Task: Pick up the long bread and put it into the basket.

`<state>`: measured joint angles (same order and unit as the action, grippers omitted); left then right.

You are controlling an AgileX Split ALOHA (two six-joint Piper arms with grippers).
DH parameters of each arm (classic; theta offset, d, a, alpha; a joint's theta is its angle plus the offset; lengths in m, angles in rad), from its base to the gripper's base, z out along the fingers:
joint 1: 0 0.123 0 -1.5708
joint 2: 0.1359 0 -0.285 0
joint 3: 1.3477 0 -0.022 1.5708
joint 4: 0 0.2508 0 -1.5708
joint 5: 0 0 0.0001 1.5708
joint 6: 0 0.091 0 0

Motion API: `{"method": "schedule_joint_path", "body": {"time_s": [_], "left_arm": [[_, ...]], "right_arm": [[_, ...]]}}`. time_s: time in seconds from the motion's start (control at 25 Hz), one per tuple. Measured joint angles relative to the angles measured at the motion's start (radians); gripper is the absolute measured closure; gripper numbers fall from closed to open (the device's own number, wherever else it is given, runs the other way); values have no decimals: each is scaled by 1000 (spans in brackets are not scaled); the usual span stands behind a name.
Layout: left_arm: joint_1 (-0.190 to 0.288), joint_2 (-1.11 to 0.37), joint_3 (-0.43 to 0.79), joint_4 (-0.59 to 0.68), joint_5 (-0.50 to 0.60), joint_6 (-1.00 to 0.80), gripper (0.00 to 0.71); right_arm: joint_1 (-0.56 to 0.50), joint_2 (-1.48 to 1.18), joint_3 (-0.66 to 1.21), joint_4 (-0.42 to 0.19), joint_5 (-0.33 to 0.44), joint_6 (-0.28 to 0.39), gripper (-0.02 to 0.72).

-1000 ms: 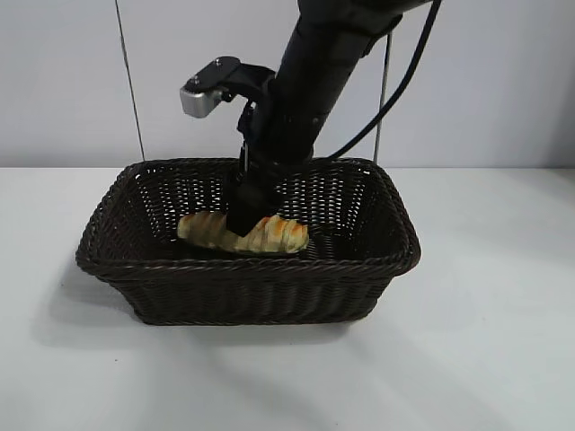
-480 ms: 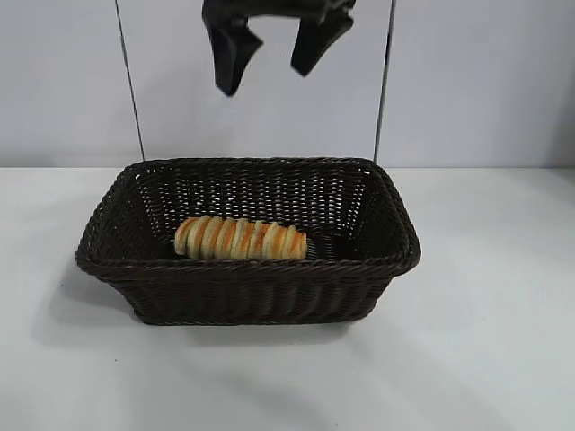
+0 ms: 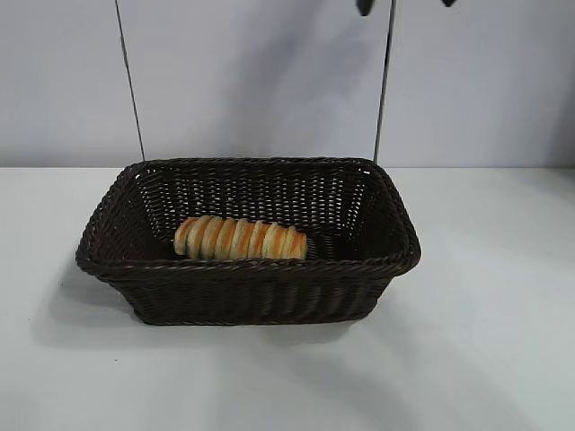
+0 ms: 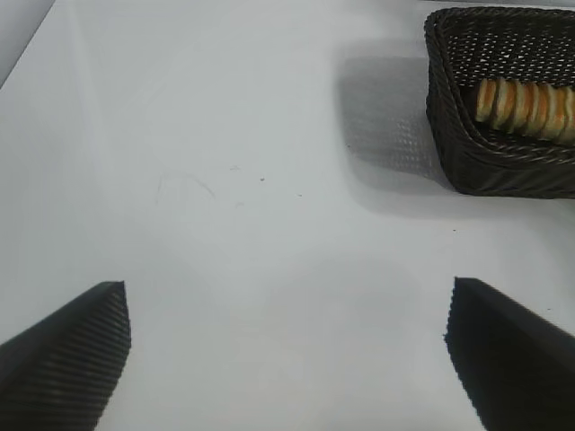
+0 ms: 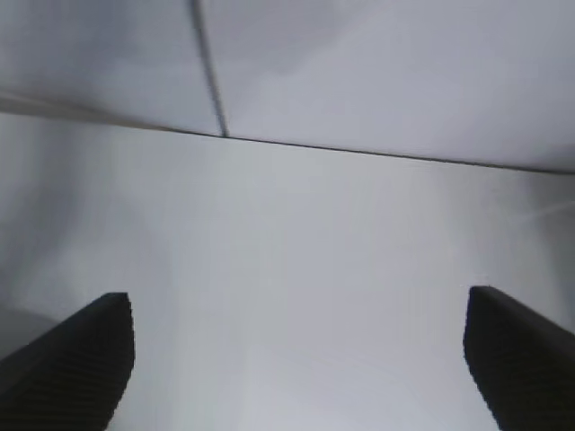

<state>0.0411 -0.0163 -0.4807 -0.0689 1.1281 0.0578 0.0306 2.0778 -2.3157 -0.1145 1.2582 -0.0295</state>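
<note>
The long bread (image 3: 240, 239), golden-tan with orange-brown ridges, lies flat inside the dark brown wicker basket (image 3: 252, 292), toward its front left. Nothing touches it. My right gripper (image 3: 404, 4) is high above the basket's back right, with only its two fingertips showing at the top edge; in the right wrist view (image 5: 296, 301) it is open and empty, facing the wall and bare table. My left gripper (image 4: 286, 296) is open and empty over bare table to the basket's left. Its view shows the basket (image 4: 503, 171) and the bread (image 4: 530, 106) farther off.
The basket stands in the middle of a white table (image 3: 485, 341). A pale wall with two thin vertical dark seams (image 3: 128, 81) rises behind it.
My right gripper let go of the bread in the basket and rose up and to the right, almost out of the exterior view. The bread settled flat and stays still.
</note>
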Motion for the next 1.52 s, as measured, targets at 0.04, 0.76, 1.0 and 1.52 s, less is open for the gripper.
{"method": "schedule_joint_path", "body": {"time_s": [0.04, 0.76, 1.0, 1.52], "left_arm": [[0, 0, 0, 0, 0, 0, 25], [0, 0, 0, 0, 0, 0, 25], [0, 0, 0, 0, 0, 0, 25], [0, 0, 0, 0, 0, 0, 25]], "right_arm": [[-18, -14, 12, 1, 0, 0, 9], [-107, -820, 447, 43, 7, 3, 9], [-107, -1208, 686, 27, 10, 3, 9], [-107, -1868, 1237, 21, 10, 7, 9]]}}
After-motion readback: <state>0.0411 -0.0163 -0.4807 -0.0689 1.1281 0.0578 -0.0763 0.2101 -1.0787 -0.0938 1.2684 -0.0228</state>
